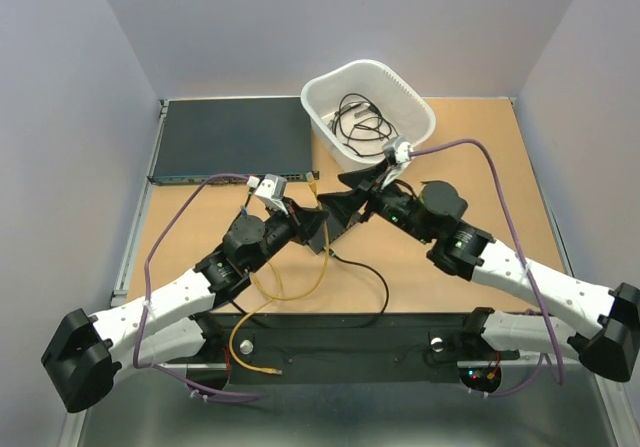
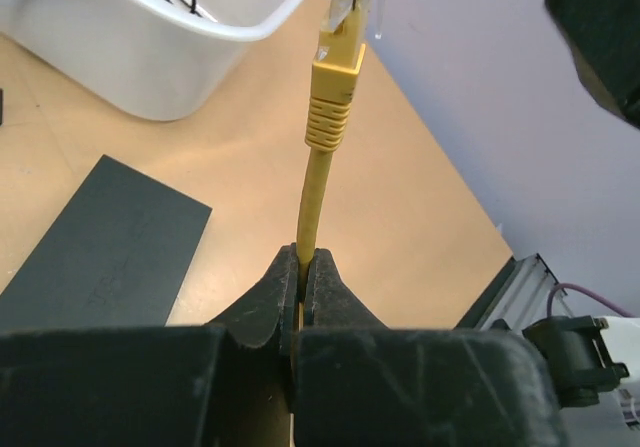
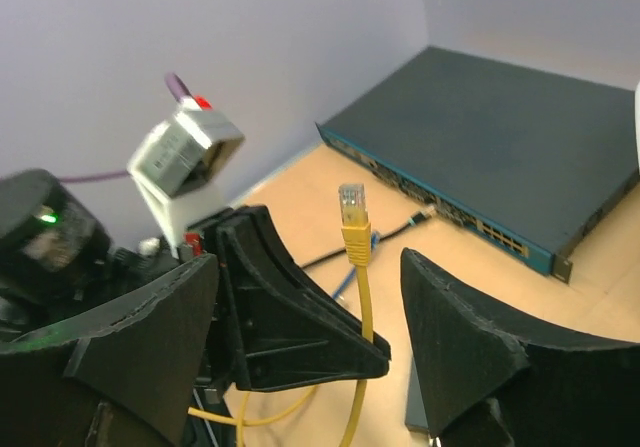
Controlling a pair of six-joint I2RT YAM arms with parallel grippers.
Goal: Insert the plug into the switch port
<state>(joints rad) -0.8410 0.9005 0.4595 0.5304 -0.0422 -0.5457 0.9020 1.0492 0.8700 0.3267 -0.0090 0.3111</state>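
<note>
The left gripper point(image 2: 300, 267) is fully closed on a yellow cable point(image 2: 312, 187), pinching it a little below the plug point(image 2: 335, 72). The plug stands upright in the air over the table point(image 1: 420, 287), just in front of the white tub point(image 1: 405, 92), with its clear tip pointing up.

The right gripper point(image 3: 310, 277) is wide open and holds nothing. One of its fingers stands on each side of the plug and neither touches it.

A flat black box point(image 2: 100, 257) lies on the table on the near side of the tub, below the raised plug. It shows no sockets, but the switch's row of ports can be seen. The switch, a wide dark rack unit point(image 1: 230, 137), sits just left of the tub, and loose black wires point(image 1: 360, 122) lie inside the tub.
</note>
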